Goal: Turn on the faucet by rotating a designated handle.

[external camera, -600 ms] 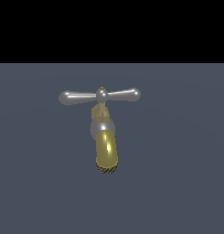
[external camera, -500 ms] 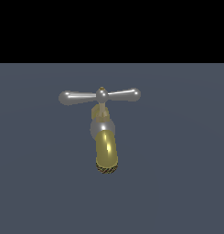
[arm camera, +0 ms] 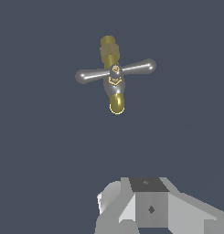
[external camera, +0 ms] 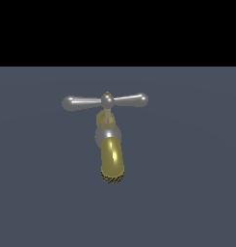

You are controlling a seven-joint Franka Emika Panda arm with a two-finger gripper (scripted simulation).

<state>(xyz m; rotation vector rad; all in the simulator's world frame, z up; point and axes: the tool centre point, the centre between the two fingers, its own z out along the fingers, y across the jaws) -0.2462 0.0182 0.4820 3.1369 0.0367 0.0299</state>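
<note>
The handle (external camera: 105, 101) is left untouched on the faucet (external camera: 111, 153), well apart from the gripper (arm camera: 145, 208), whose jaws cannot be told as apart or together.

Shiny silver handle (external camera: 105, 101), gold-brass faucet (external camera: 111, 157) spout, grey-white claw (arm camera: 152, 208), slate-grey floor (external camera: 187, 169)

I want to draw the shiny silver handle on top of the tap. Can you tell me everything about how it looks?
The handle is a shiny silver crossbar: two tapering arms with rounded bulb ends, joined at a small ball hub with a gold tip. It lies nearly level atop the faucet, on its short brass stem, above the gold spout. Nothing else touches it.
</note>
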